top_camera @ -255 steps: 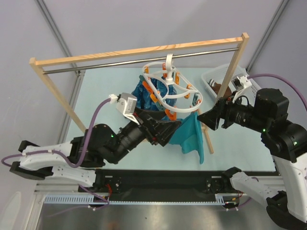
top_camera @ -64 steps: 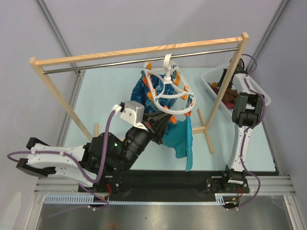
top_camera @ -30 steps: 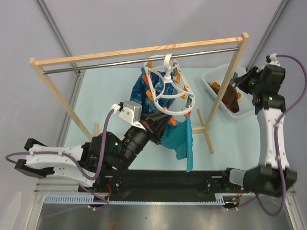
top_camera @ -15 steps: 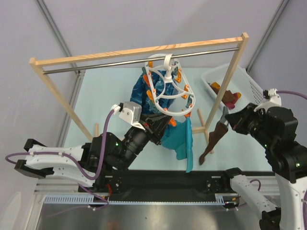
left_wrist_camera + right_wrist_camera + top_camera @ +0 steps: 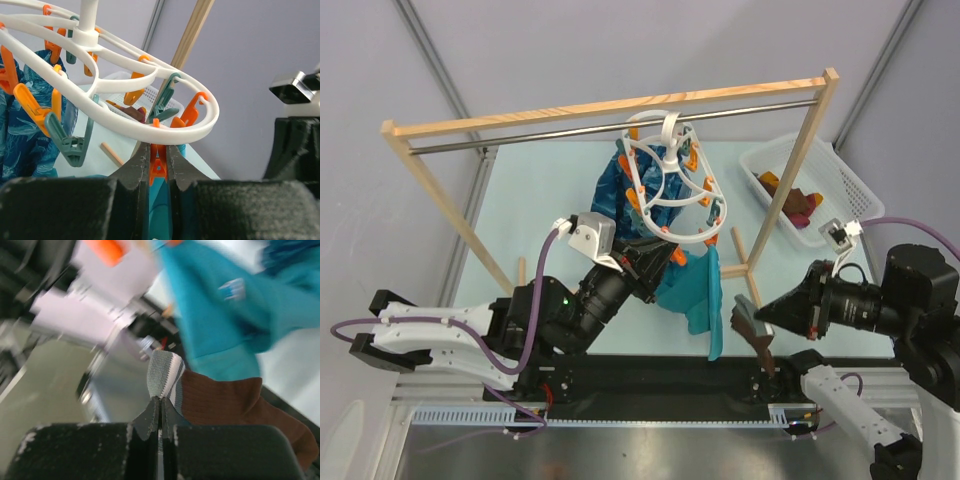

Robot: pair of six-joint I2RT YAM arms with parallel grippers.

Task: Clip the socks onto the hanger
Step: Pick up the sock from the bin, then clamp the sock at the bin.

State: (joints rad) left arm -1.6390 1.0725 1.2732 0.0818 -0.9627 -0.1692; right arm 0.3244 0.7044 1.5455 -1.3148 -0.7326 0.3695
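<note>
The white looped hanger hangs by its hook from the metal bar, with orange and grey-teal clips under it. My left gripper reaches up from below and is shut on an orange clip at the hanger's near rim. My right gripper is low at the front right, shut on the grey-and-white cuff of a dark brown sock, whose brown body trails to the right in the right wrist view. More socks lie in the basket.
A teal cloth and a blue patterned cloth hang from the hanger. The wooden rack's right post and foot stand between hanger and white basket. The black front rail lies just below the sock.
My right arm has swung from the basket down to the front, carrying the brown sock toward the teal cloth. The left arm and hanger have stayed put.
</note>
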